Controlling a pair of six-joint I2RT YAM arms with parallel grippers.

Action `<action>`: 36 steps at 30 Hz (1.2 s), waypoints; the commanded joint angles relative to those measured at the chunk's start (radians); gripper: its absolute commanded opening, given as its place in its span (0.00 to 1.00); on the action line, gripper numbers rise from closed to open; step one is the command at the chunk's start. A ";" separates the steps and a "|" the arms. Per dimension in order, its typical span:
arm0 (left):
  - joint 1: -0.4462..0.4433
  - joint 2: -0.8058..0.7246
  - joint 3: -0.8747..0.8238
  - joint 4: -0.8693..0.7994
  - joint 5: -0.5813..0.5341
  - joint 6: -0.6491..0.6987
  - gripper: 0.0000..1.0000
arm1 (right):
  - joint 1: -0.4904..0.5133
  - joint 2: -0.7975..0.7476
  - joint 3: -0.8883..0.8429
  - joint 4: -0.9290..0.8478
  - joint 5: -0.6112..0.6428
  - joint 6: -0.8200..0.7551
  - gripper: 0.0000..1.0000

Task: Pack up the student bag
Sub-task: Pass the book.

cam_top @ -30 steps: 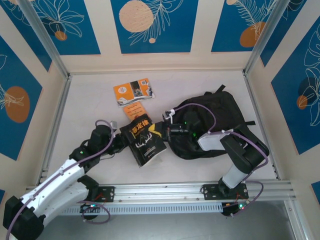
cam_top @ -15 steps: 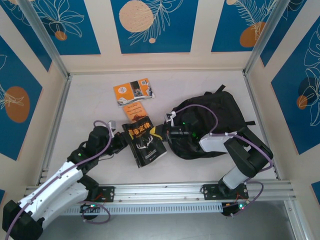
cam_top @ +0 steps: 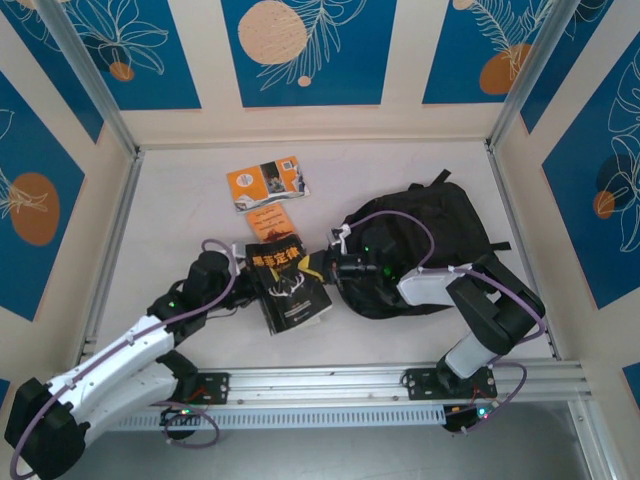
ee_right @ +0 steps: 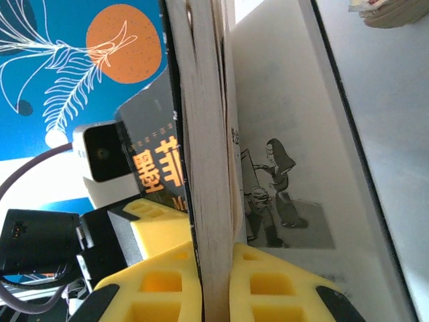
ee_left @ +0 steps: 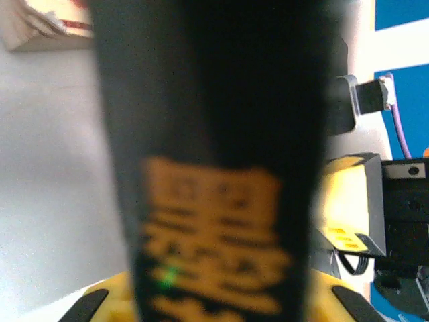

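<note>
While both arms share one load, the packing looks to be at a handover. My left fingers (ee_left: 318, 288) are closed on the near edge of the black-covered paperback with orange lettering (cam_top: 288, 285). My right fingers (ee_right: 161, 288) clamp the opposite edge, a yellow pad pressed to each side of the pages. The large black soft-fabric student bag (cam_top: 425, 235) lies slumped on the white tabletop (cam_top: 180, 200) just behind my right fingers. I cannot tell whether its mouth is open. An orange-and-white booklet (cam_top: 268, 185) and a smaller orange booklet (cam_top: 270, 222) wait beyond the paperback, well apart from both grips.

As I judge it, only one grip should carry the book onward. If both pull at once, the cover could bend or tear. My left fingers ought to let go cleanly first, sliding straight back off the edge. My right fingers should then keep the book level and lead with a narrow edge toward the bag behind them. The fabric is limp, so the freed left fingers would do best holding the opening wide.
</note>
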 commanded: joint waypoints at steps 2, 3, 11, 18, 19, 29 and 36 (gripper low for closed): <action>-0.025 -0.046 0.026 0.067 0.039 0.031 0.00 | 0.018 -0.010 -0.007 -0.063 0.005 -0.059 0.20; -0.026 -0.067 0.038 0.050 0.031 0.040 0.00 | 0.019 -0.018 -0.010 -0.106 0.020 -0.081 0.30; -0.026 -0.145 0.098 0.046 0.043 0.038 0.00 | 0.020 -0.024 -0.015 -0.214 0.044 -0.183 0.82; -0.026 -0.120 0.098 0.074 0.077 0.024 0.00 | 0.041 0.099 0.026 0.188 -0.173 -0.067 0.81; -0.026 -0.115 0.092 0.084 0.082 0.021 0.00 | 0.044 0.109 0.032 0.218 -0.187 -0.056 0.80; -0.026 -0.113 0.096 -0.001 0.061 0.055 0.00 | 0.041 0.038 0.008 0.244 -0.198 -0.052 0.52; -0.025 -0.069 0.094 0.022 0.115 0.063 0.00 | 0.031 -0.112 -0.026 0.149 -0.213 -0.087 0.39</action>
